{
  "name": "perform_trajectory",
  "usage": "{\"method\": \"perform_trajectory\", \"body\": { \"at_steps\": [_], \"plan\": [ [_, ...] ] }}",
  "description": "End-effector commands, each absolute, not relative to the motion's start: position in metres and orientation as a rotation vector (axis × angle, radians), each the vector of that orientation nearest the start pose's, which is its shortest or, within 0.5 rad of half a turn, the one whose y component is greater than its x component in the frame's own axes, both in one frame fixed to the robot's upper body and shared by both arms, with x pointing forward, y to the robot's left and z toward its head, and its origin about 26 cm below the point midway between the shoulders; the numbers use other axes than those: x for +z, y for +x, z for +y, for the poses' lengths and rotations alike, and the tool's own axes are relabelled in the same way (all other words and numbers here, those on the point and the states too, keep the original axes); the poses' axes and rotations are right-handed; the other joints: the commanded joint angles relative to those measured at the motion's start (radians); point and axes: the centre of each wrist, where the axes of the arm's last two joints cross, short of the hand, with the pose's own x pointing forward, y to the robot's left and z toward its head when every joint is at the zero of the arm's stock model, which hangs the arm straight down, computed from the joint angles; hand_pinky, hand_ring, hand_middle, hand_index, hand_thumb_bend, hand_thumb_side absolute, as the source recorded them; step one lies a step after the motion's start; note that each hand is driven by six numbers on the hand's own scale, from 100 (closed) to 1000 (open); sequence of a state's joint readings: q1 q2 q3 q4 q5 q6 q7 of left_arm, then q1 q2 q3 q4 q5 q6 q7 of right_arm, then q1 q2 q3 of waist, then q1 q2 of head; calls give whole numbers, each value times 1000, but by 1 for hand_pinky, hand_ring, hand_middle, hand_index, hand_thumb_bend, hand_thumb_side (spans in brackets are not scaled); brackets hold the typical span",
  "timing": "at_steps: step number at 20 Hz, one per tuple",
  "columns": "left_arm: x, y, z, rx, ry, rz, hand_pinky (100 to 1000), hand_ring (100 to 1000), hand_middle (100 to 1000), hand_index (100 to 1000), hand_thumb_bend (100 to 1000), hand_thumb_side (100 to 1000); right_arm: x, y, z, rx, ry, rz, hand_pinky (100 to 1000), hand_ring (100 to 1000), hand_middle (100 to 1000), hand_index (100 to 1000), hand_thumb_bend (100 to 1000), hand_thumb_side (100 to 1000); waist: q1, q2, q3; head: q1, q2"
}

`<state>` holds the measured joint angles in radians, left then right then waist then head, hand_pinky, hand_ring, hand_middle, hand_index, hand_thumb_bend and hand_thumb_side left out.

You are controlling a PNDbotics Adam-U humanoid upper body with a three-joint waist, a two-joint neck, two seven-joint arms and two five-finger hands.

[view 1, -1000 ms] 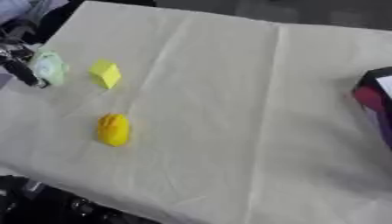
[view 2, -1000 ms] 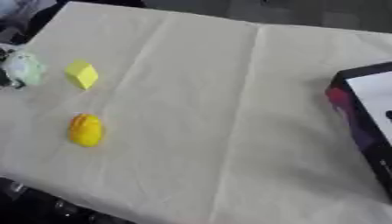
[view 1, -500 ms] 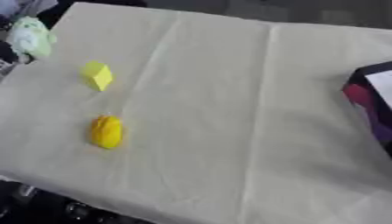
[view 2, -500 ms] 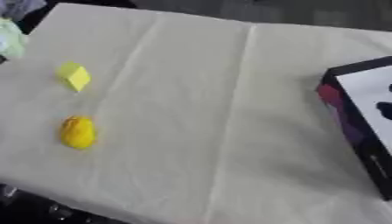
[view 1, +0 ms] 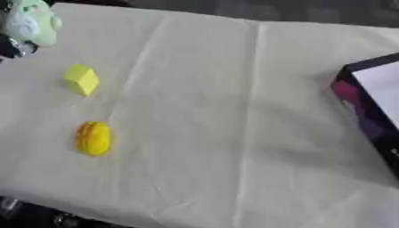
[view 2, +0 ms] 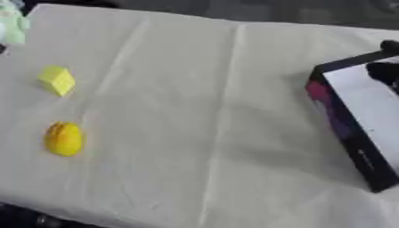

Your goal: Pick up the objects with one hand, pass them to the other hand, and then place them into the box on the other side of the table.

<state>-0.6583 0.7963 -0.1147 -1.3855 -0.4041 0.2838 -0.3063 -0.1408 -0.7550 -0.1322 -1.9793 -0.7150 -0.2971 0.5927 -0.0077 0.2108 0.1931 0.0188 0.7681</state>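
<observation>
Blurry frames, both eyes. The table (view 1: 234, 89) was covered in a pale cream cloth with fold creases running away from the camera. A pale green object (view 1: 31, 22) showed at the top left corner, partly cut off by the frame edge; shape was soft and rounded with a whitish patch, hard to identify further. Just under it a small dark bit with a silver part was the left hand (view 1: 11, 46), mostly out of frame; the green object sat right against it, but whether the fingers were curled round it could not be told. In the right eye view the green object was only a sliver at the edge. A yellow block (view 1: 82, 80), cube-like and tilted on a corner, lay on the cloth at the left, below the green object and apart from it. A rounded yellow object (view 1: 93, 138), oval with faint ridges, lay nearer the camera, below the block and not touching it. The box (view 2: 355, 129) sat at the right edge: dark walls, a magenta-purple side, a white inside, its right part cut off by the frame. Dark blurry shapes at the box's far corner, over the white inside, looked like the right hand (view 2: 386, 71), mostly cut off; finger state could not be told. A dark strip showed under the table's near edge at bottom left, too dim to make out.
</observation>
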Motion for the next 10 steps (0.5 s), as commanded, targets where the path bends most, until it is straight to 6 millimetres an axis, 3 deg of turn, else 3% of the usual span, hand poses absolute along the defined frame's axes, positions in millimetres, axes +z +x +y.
{"method": "perform_trajectory", "body": {
  "at_steps": [1, 5, 10],
  "plan": [
    [253, 393, 352, -883, 976, -1502, 801, 696, 562, 490, 173, 100, 260, 278, -352, 1114, 456, -2249, 1000, 931, 988, 1000, 100, 371, -14, -39, 1, -14, 2],
    [231, 396, 318, -829, 975, -1612, 799, 688, 557, 482, 149, 100, 288, 285, -334, 1295, 489, -2237, 998, 932, 991, 1000, 100, 344, -22, -47, 1, -26, 2],
    [206, 396, 284, -762, 977, -1686, 796, 686, 556, 480, 136, 100, 302, 292, -307, 1468, 537, -2186, 1000, 940, 999, 1000, 100, 371, -31, -54, 0, -39, 2]
  ]
}}
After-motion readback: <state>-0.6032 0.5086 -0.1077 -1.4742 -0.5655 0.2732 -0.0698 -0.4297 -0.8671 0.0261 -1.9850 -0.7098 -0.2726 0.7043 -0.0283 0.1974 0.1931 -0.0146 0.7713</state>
